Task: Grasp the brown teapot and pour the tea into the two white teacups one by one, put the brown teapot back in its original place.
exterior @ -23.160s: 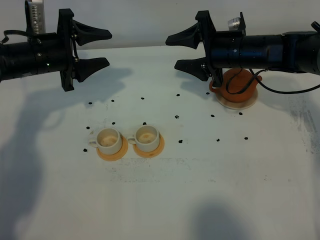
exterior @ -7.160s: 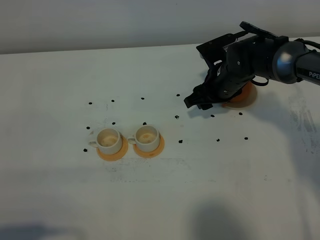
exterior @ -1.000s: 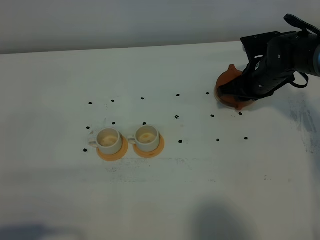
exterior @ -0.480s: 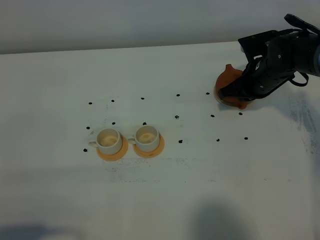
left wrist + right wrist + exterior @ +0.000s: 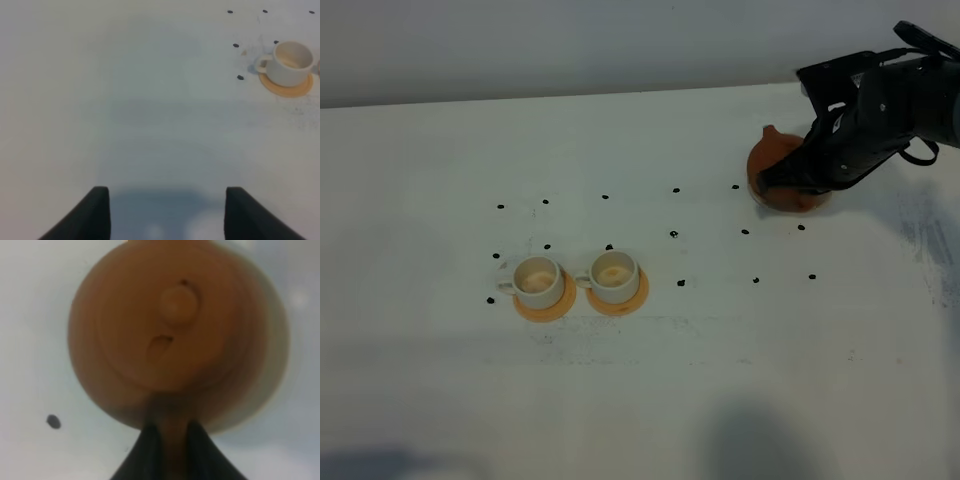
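The brown teapot [image 5: 777, 176] is at the back right of the table, spout pointing to the rear left. My right gripper [image 5: 804, 181] is shut on its loop handle. The right wrist view shows the lid and knob of the brown teapot [image 5: 175, 335] from above, with the dark fingers [image 5: 149, 452] of the right gripper [image 5: 173, 452] pinching the handle. A pale saucer rim [image 5: 279, 362] shows under the pot. The two white teacups [image 5: 537, 279] [image 5: 612, 275] stand side by side at the front left. My left gripper [image 5: 165, 215] is open over bare table, far from one teacup [image 5: 291, 62].
Each cup sits on an orange coaster [image 5: 542, 305]. Small black dots [image 5: 674, 234] are scattered over the white table [image 5: 720, 380]. The left arm is out of the exterior high view.
The right gripper has shut on the teapot's handle. The teapot and gripper have shifted slightly toward the back of the table. The cups have not moved.
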You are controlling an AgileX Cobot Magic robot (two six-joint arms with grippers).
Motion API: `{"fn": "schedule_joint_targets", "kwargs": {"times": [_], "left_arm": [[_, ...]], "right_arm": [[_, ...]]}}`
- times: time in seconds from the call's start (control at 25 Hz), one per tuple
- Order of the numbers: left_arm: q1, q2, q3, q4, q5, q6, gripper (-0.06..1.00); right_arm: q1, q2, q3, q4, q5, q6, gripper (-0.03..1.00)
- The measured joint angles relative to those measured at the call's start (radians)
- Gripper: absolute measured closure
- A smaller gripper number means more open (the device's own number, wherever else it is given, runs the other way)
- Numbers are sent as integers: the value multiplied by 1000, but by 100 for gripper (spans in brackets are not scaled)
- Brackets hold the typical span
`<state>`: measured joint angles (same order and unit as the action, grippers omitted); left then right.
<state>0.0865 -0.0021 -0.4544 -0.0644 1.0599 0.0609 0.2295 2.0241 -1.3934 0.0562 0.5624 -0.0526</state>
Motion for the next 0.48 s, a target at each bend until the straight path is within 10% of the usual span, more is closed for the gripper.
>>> {"fn": "schedule_joint_targets", "kwargs": {"times": [0.48], "left_arm": [[0,0,0,0,0,0,44]], "right_arm": [[12,-95,0,-2,13,-31,85]]}}
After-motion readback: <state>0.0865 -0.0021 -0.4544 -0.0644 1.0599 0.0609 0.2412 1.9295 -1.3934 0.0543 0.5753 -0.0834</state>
